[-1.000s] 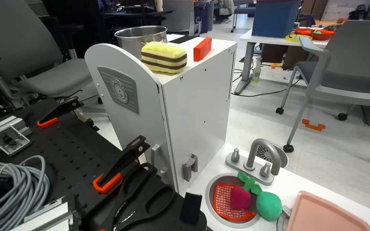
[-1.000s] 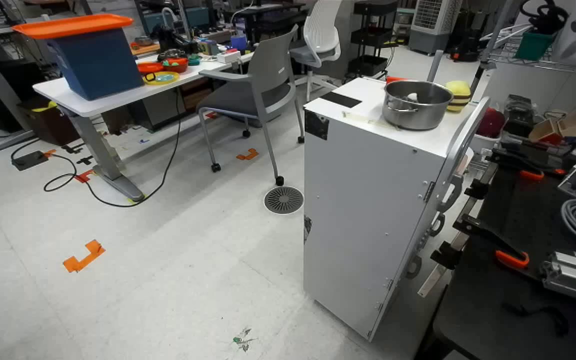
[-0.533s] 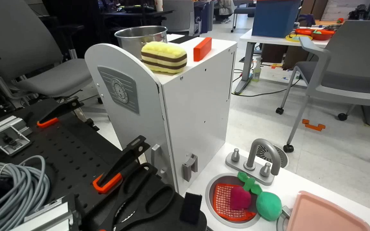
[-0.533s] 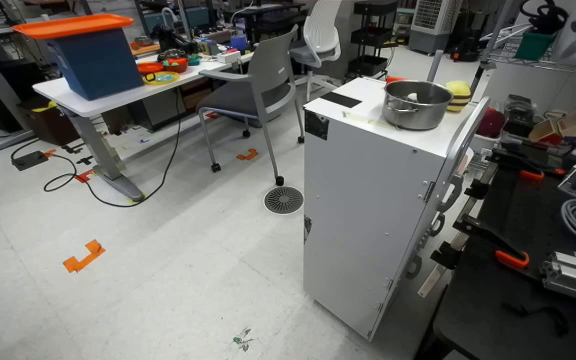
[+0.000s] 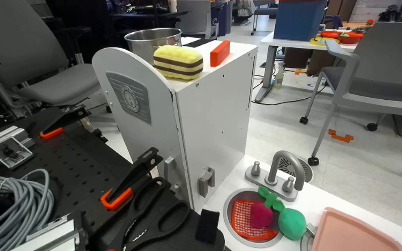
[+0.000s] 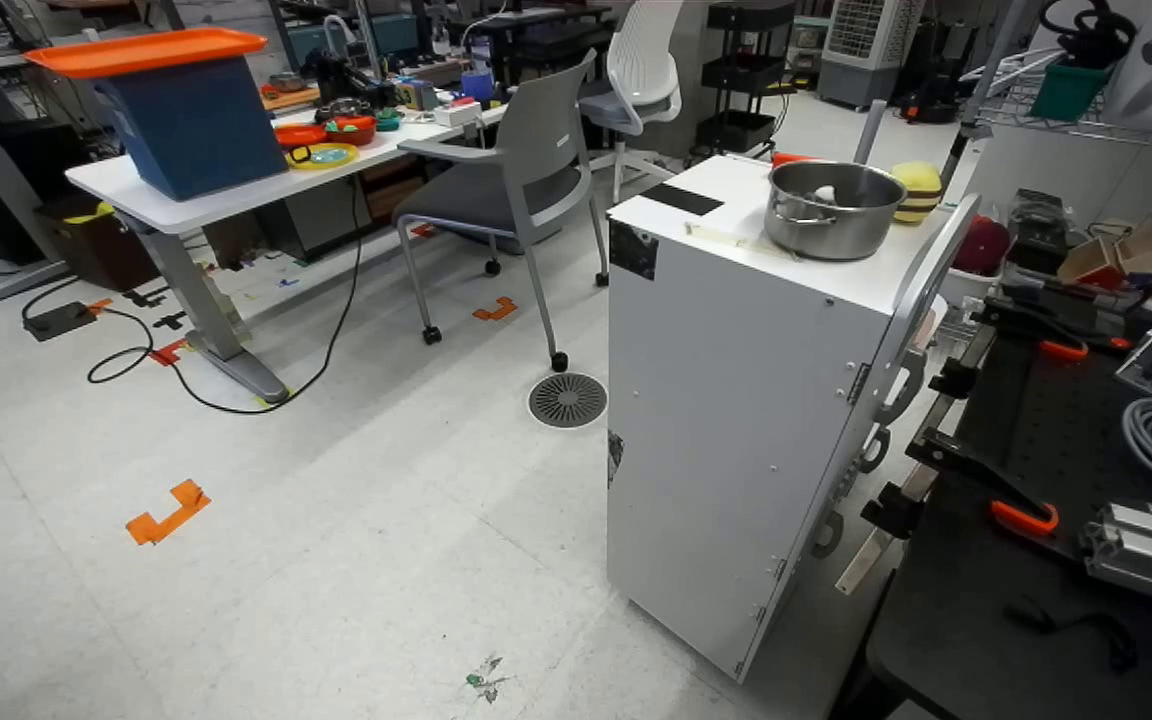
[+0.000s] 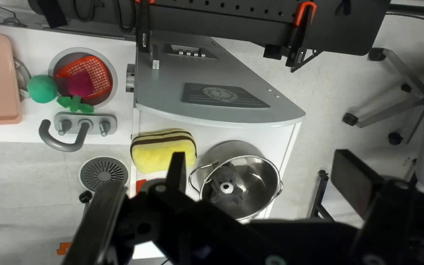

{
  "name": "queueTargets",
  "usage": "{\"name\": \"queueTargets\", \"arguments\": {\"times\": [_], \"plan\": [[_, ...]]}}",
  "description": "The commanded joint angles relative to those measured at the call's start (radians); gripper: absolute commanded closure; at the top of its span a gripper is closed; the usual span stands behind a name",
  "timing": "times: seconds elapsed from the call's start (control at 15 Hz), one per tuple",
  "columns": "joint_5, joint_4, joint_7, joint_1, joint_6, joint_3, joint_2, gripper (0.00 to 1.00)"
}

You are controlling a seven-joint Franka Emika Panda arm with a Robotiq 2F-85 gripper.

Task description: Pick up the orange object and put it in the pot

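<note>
The orange block (image 5: 220,53) stands on the white top of the toy kitchen cabinet. Only a bit of it shows past the pot in an exterior view (image 6: 791,158), and a small part shows in the wrist view (image 7: 140,184), mostly hidden by my gripper. The silver pot (image 6: 826,240) stands on the same top and also shows in the other views (image 5: 140,47) (image 7: 258,180). A grey teddy bear (image 7: 226,186) with a white muzzle lies inside the pot. My gripper (image 7: 260,156) is open and empty, its fingers wide apart above the pot. It is outside both exterior views.
A yellow striped cushion (image 5: 178,62) lies beside the pot. The cabinet's curved backboard (image 5: 127,97) rises along one edge. Below are a sink (image 5: 227,212) with a red basket and plush items, a grey faucet (image 5: 284,170) and a pink tray (image 5: 354,230). A black table (image 5: 72,167) adjoins.
</note>
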Motion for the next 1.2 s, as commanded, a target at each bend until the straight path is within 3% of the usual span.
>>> {"name": "queueTargets", "arguments": {"times": [0.0,0.73,1.13], "plan": [[0.005,0.054,0.044,-0.019,0.031,0.034,0.084,0.0],[-0.017,0.059,0.211,-0.093,0.253,0.103,0.178,0.0],[-0.024,0.101,0.289,-0.13,0.236,0.105,0.231,0.0]]}}
